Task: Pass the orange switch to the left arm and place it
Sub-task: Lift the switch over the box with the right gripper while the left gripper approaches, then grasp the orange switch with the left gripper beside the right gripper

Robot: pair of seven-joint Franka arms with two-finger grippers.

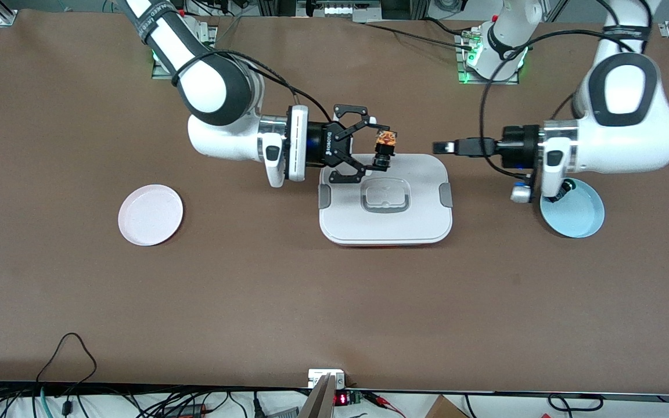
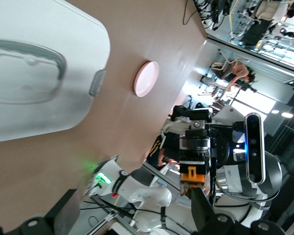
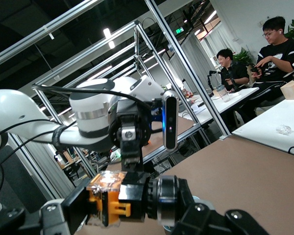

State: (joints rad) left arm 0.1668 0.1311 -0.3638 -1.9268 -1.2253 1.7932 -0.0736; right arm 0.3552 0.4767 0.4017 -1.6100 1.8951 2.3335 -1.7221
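Two plates lying on brown table (image 1: 79, 290): pink plate (image 1: 150, 214) at 9 o'clock of box (image 1: 385, 200), blue plate (image 1: 575, 216) at 3 o'clock. Right gripper (image 1: 382, 147) pinching orange switch (image 1: 384, 148) over box edge. Left gripper (image 1: 442, 148) hovering with fingers apart, holding nothing. Seated people (image 3: 264, 44) showing in room.

The orange switch (image 1: 385, 148), a tiny black cylinder with an orange cap, sits just above centre of the front view, clamped between the 2 fingers of the right gripper (image 1: 376, 145) over the box's upper edge. The white box (image 1: 385, 200), lid on, grey clips at both ends, lies flat at centre frame.
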